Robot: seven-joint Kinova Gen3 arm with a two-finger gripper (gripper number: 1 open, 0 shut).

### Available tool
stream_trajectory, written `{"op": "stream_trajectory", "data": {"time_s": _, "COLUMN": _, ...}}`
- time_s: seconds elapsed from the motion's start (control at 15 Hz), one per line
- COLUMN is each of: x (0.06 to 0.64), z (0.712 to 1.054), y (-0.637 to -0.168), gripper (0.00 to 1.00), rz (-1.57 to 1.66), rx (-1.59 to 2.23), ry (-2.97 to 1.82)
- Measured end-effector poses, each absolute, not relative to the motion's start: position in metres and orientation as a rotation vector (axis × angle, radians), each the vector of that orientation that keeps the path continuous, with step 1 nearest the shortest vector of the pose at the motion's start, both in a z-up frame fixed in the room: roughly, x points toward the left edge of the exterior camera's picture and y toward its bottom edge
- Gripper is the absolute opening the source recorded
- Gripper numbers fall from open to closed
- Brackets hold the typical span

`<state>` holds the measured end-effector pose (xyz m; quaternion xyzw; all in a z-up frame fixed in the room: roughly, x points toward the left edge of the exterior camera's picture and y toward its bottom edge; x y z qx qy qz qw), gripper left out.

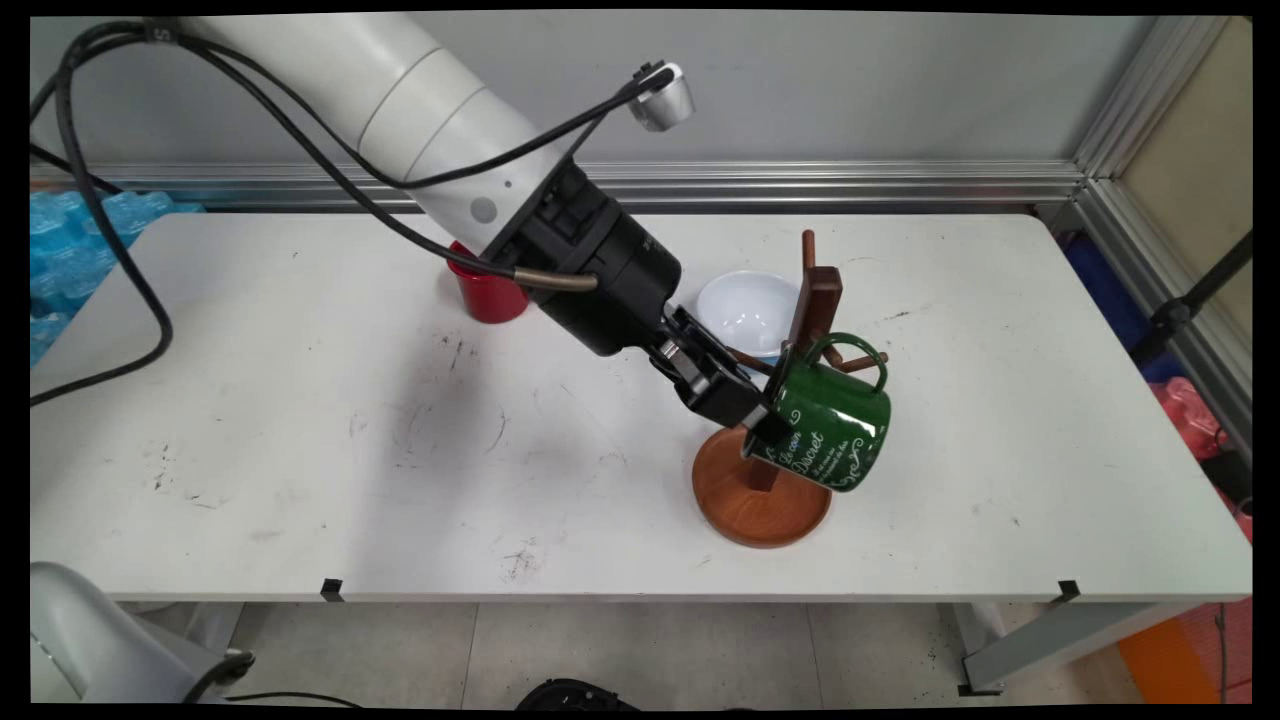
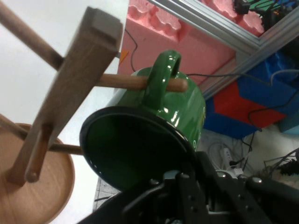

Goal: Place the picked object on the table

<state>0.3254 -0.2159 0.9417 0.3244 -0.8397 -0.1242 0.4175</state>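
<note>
black two-finger gripper clenched on rim of glossy green mug with white lettering, mug tilted, its handle looped over a peg of the brown wooden mug tree with round base (peg runs through the handle in hand view). white bowl behind the tree, red cup well apart by the arm.

- green mug, right of centre in the frame: white curly script on its side, too small and tilted to really read
- the black gripper body has small lettering too
</note>
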Motion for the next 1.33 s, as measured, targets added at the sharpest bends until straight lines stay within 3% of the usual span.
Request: {"op": "stream_trajectory", "data": {"time_s": 1.33, "x": 0.312, "z": 0.988, "y": -0.161, "gripper": 0.00, "rz": -0.361, "rx": 0.705, "ry": -2.159}}
